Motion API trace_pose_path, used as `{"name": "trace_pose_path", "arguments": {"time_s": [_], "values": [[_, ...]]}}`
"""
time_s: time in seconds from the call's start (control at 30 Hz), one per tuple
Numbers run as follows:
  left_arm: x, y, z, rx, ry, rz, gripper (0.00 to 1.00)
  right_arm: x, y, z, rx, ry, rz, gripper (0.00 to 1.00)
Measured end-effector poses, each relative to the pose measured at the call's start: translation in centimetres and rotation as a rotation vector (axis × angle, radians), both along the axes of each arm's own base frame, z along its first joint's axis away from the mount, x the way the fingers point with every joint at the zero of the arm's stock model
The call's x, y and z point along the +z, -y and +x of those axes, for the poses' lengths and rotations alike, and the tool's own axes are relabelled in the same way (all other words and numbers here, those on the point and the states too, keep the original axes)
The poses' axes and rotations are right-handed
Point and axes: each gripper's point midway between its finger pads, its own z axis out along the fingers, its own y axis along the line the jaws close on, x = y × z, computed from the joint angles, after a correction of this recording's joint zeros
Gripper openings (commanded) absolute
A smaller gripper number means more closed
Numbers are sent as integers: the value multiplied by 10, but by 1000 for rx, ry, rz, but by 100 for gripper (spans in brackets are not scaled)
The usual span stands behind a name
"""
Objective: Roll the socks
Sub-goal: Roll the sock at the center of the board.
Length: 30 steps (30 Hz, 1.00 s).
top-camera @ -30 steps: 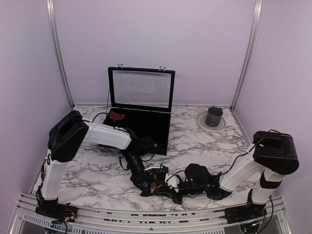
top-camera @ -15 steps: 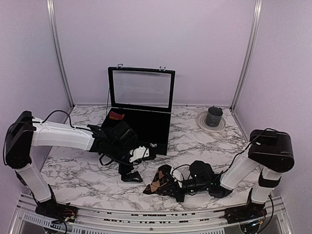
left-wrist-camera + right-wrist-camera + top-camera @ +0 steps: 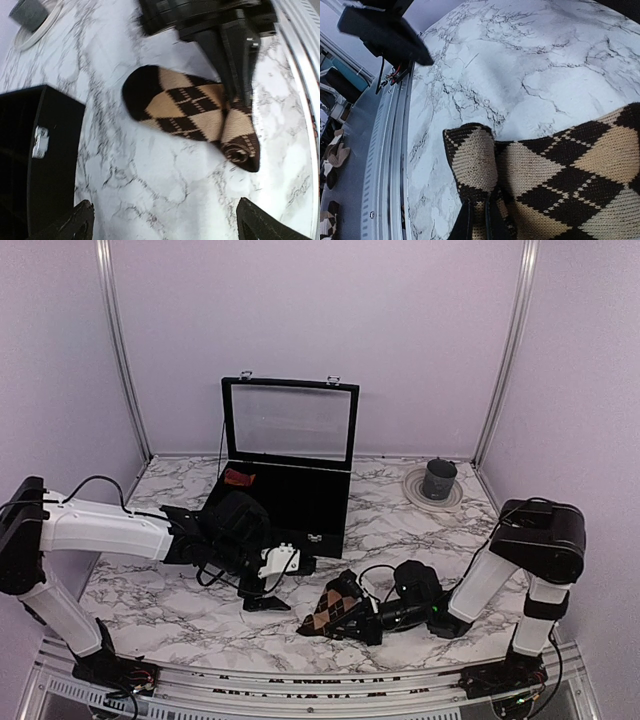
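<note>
One argyle sock [image 3: 335,608] lies near, right of centre, pinched beside its coiled end by your closed right gripper [image 3: 368,620]; your left gripper [image 3: 264,598] hangs wide open, empty, to its left. Risk: a single pinch on soft knit may let the coil unwind. Only the top view shows the red sock [image 3: 237,477] in the far case [image 3: 300,502]; only the left wrist shows the coil.

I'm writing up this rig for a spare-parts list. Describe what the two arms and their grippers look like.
Both the left arm and right arm have white tubular links with bulky black joint housings and loose black cables looping alongside. The left gripper has a black body with a white bracket and black fingers; the right gripper has thin dark fingers. No markings are legible.
</note>
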Motion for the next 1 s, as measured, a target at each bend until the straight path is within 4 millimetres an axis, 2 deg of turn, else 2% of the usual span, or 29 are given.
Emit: {"name": "trace_pose_path", "arguments": {"time_s": [0.13, 0.27, 0.4, 0.5, 0.63, 0.9, 1.0], "values": [[-6, 18, -40, -189, 25, 7, 90, -1, 1, 2, -6, -67, 23, 0], [-22, 30, -65, -314, 41, 39, 83, -1, 1, 4, -14, -107, 35, 0], [-36, 42, -62, -354, 62, 74, 73, -2, 1, 6, -18, -141, 35, 0], [-47, 50, -58, -371, 90, 97, 60, -2, 1, 7, -19, -158, 37, 0], [-57, 51, -61, -391, 111, 125, 56, -2, 2, 7, -22, -169, 38, 0], [-63, 55, -61, -399, 189, 118, 34, -1, 1, 6, -11, -180, 47, 0], [-62, 57, -59, -384, 191, 120, 21, -1, 1, 7, -11, -179, 48, 4]]}}
